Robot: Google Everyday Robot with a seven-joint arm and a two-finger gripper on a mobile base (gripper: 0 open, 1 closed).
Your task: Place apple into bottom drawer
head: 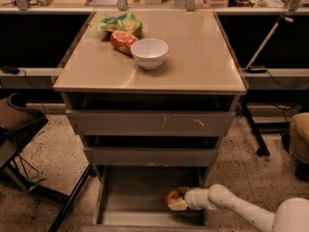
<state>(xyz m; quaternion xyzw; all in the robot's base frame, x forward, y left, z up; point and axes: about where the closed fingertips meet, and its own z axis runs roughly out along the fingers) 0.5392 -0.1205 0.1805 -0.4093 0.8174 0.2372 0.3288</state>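
Gripper (178, 203) reaches in from the right, low inside the open bottom drawer (133, 195), fingers opening at the apple (172, 195). Apple sits at the gripper's left tip, above the right half of the drawer floor. Judgement: release needs only a short drop.

White bowl (149, 52) on tan tabletop (198, 57), orange-red snack bag (121, 40) just beside at its 10 o'clock, green bag (118, 23) at 11 o'clock, brown chair (17, 122) at frame's 8 o'clock.
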